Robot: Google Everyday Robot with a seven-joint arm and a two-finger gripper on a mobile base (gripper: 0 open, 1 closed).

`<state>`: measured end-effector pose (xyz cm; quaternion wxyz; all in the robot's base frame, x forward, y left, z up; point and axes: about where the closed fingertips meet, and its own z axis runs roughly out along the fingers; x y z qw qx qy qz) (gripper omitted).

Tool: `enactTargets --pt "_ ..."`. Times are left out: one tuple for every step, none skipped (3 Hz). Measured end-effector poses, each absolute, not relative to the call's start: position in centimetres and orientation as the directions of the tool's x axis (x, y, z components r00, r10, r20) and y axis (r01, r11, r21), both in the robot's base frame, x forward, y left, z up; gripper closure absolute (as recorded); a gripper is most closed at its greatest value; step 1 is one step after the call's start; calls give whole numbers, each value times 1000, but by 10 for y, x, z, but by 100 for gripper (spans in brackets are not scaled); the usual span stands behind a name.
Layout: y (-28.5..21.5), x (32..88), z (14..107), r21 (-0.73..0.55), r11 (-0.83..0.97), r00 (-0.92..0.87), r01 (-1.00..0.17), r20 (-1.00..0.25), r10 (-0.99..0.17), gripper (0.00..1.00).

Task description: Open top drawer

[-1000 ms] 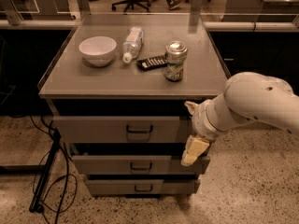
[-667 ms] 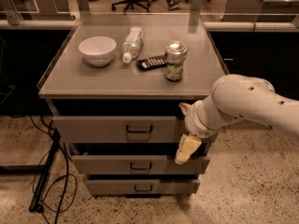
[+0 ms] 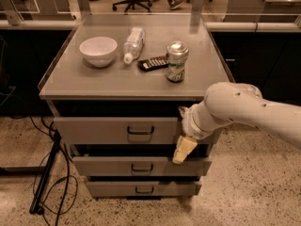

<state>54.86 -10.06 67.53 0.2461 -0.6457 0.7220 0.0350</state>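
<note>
1. Approach step: the gripper (image 3: 184,149) hangs by the right end of the top drawer (image 3: 103,130), apart from its handle (image 3: 140,130); the jaws are open.
2. The drawer seems unopened.
3. Next, the gripper should shift left onto the handle.

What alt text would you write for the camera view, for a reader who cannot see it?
A white robot arm reaches in from the right, its hand hanging by the right end of the top drawer of a grey three-drawer cabinet. On its top sit a white bowl, a lying plastic bottle, a dark flat object and an upright can.
</note>
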Motion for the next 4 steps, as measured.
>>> enactTargets --pt "-100 560 660 -275 168 -46 -947 -400 -916 0" --pt "-98 573 643 -263 164 -49 -951 -394 -918 3" --pt "-98 573 643 -263 164 -49 -951 -394 -918 26" --pt "-98 573 644 -263 164 -49 -951 -394 -918 49"
